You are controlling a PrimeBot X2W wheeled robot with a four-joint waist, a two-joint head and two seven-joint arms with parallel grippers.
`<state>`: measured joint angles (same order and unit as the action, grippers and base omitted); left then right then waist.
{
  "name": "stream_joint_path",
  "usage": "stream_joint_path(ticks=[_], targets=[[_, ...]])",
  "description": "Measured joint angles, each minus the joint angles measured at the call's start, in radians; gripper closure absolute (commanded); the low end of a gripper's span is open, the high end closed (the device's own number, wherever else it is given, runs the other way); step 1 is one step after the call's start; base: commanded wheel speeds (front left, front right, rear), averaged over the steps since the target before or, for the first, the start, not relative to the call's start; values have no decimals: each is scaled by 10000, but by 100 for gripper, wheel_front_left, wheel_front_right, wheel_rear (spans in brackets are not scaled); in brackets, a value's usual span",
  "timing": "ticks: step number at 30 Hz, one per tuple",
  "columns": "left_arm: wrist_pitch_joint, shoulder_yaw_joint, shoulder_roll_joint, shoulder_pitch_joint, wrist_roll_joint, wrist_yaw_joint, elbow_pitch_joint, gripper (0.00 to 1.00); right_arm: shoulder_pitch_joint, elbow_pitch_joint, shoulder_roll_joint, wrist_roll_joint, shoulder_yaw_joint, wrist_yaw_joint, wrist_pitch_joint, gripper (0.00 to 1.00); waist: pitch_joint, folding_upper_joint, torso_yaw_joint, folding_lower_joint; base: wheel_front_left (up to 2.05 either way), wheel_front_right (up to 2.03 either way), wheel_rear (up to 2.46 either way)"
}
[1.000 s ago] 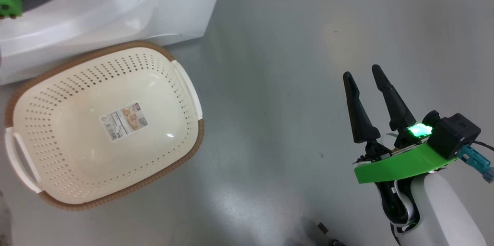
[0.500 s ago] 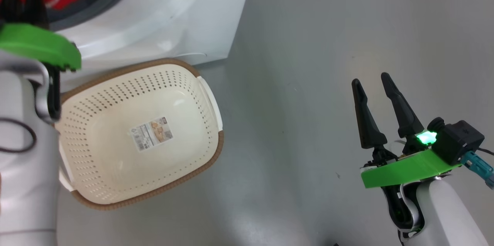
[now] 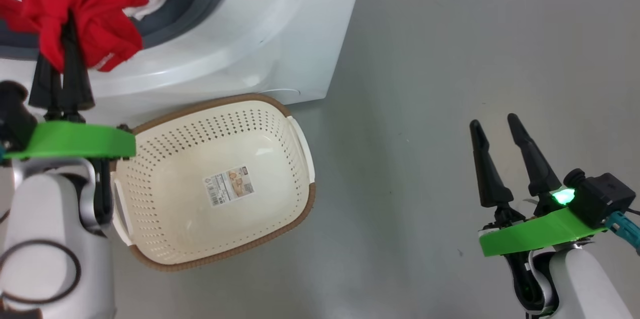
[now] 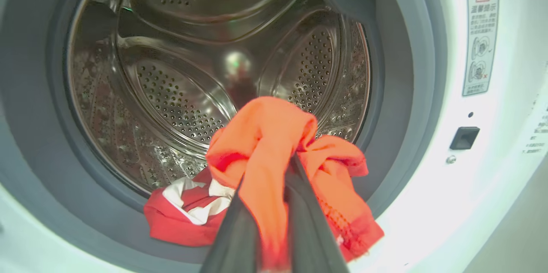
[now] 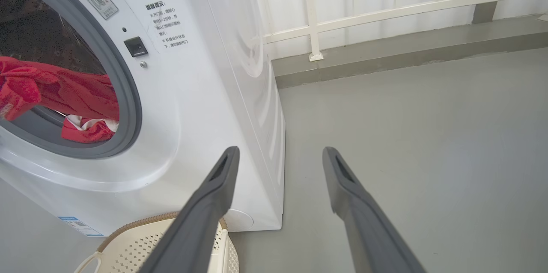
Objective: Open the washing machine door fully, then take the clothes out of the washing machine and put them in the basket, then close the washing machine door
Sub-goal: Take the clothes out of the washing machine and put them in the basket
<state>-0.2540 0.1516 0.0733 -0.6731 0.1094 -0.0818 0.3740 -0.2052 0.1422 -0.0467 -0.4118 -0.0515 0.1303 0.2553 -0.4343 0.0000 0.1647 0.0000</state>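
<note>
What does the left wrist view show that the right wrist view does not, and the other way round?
Left wrist view: the inside of the steel drum, and the left gripper shut on the red clothes. Right wrist view: the open right gripper, the basket rim, the grey floor and a white railing. Both: the washing machine front, its grey ring, the black latch socket and the clothes at the opening.

Bright, even light from above, with a soft sheen on the grey floor (image 3: 320,264) and a glint in the basket (image 3: 260,151). Up close the left pincer (image 4: 269,174) blurs, the clothes (image 4: 265,132) bleach orange, the washing machine (image 4: 428,204) glares white, and straight lines bow at the edges
</note>
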Motion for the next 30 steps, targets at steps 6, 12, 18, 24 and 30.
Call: stream_joint_path(ticks=[6, 12, 18, 24, 30], targets=[[0, 138, -284, 853, -188, -159, -1373, 100, 56, 10, -2, 96, 98, 0, 0, 0, 190, 0, -219, 0, 0, 0, 0], [-2, 127, -410, 1502, -144, -159, -2738, 100, 205, 31, -2, 117, 242, 0, 0, 0, 346, 0, -396, 0, 0, 0, 0], [-29, -245, -422, 1985, 63, -35, -4034, 100, 206, 29, -4, 132, 299, 0, 0, 0, 446, 0, -477, 0, 0, 0, 0], [-35, -579, -420, 2053, 153, 161, -5367, 100, 206, 17, -4, 146, 336, 0, 0, 0, 436, 0, -519, 0, 0, 0, 0], [-40, -922, -420, 2273, 132, 314, -5392, 100, 205, 15, -4, 146, 334, 0, 0, 0, 379, 0, -533, 0, 0, 0, 0]])
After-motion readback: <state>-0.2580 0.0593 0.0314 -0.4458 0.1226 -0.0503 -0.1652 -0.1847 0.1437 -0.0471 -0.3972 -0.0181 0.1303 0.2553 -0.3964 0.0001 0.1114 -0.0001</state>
